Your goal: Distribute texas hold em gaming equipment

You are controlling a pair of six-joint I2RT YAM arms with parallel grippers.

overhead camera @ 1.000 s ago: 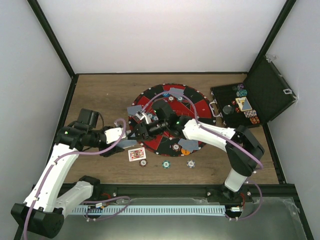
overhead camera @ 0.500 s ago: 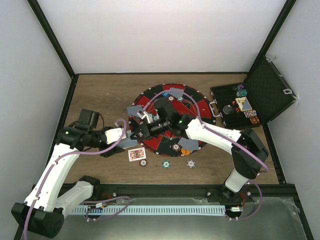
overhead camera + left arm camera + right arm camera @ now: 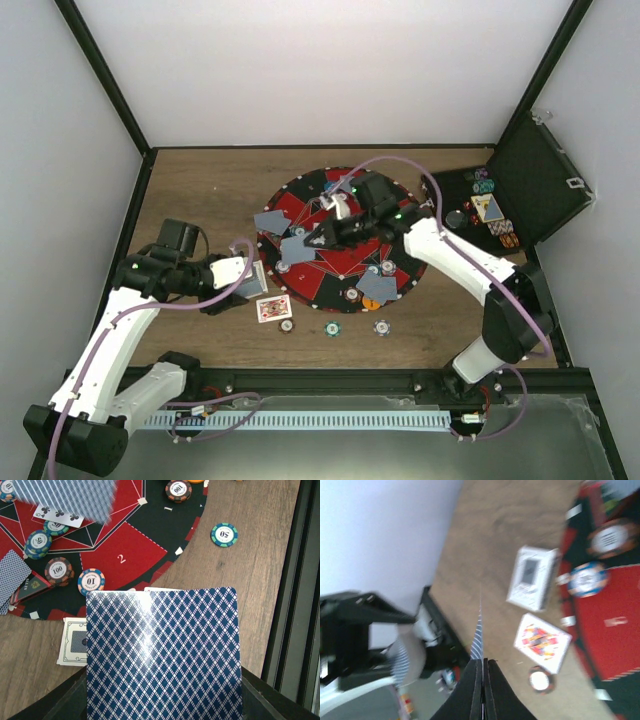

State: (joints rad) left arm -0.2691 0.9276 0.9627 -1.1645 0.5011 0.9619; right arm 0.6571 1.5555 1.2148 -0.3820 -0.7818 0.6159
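You're pinching one card (image 3: 478,635) in right gripper (image 3: 481,667) above poker mat (image 3: 145,545) centre; left gripper (image 3: 254,280) is clamping deck (image 3: 162,650) at 8 o'clock. Thin grip, card risking slipping, landing misplaced.

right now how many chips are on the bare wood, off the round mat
3, in a row in front of the mat: left chip by the face-up card, middle chip, right chip. Others may be hidden.

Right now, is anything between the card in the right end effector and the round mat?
Nothing visible does. The card hangs free over the round mat; chips lie on it nearby.
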